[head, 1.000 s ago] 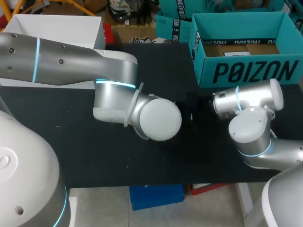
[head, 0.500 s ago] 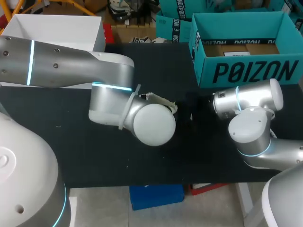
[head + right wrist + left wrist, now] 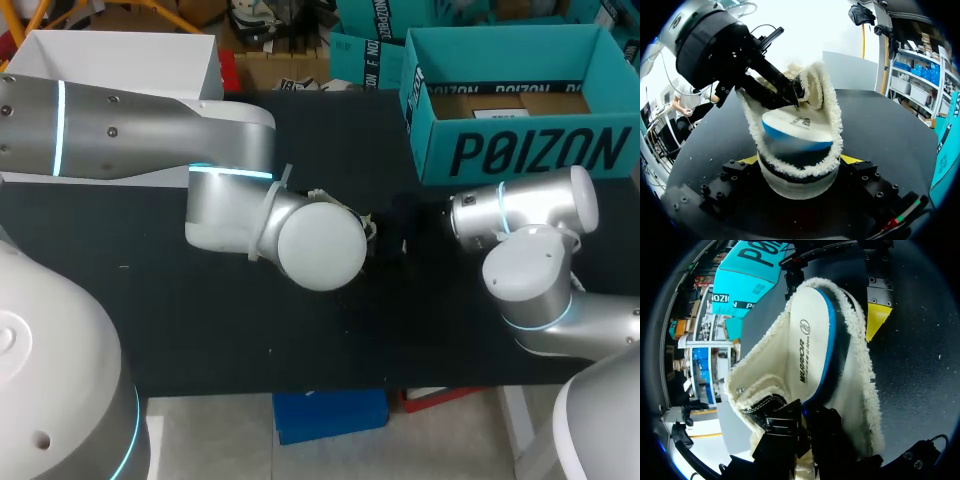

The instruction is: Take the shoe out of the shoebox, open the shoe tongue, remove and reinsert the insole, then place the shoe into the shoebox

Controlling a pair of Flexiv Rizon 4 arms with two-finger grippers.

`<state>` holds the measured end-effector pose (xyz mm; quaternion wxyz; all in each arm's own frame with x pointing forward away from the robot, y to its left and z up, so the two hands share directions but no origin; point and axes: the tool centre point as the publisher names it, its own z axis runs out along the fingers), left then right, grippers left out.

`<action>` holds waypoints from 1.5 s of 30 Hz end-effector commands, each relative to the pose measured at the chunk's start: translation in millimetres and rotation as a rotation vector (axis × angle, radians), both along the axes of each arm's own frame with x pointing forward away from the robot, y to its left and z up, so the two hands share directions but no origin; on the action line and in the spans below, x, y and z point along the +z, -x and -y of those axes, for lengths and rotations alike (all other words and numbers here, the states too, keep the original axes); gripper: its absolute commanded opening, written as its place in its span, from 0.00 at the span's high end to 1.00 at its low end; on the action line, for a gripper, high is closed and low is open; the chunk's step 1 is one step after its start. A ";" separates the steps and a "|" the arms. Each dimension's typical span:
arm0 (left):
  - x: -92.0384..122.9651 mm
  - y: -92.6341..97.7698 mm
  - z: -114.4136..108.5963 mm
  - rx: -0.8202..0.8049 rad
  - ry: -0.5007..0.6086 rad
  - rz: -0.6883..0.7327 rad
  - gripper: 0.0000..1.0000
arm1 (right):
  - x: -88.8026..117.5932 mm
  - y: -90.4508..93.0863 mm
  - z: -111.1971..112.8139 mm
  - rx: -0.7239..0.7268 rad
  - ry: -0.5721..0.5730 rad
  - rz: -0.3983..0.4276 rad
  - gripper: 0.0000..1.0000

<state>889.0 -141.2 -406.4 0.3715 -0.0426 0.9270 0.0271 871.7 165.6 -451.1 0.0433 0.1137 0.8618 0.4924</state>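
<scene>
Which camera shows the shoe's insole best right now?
The left wrist view: the white insole with a blue edge shows nearly full length, standing out of the cream fleece-lined shoe. The right wrist view shows it foreshortened, from one end; the head view hides it behind the left arm.

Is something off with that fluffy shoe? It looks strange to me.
Yes: the white, blue-edged insole sits half out of the fleece-lined shoe, tilted up rather than flat inside. The left hand pinches its end while the right hand clamps the shoe.
</scene>
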 end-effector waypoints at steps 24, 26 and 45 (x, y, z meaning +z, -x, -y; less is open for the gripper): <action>-152.7 -108.8 -0.1 -0.197 -0.042 -0.219 1.00 | -5.5 0.5 1.5 0.001 0.003 -0.002 1.00; -144.3 -96.3 3.9 -0.233 -0.043 -0.254 1.00 | -5.5 0.5 1.5 0.001 0.003 -0.002 1.00; -52.0 -6.9 31.9 -0.361 -0.026 -0.421 1.00 | -5.5 0.5 1.5 0.001 0.003 -0.002 1.00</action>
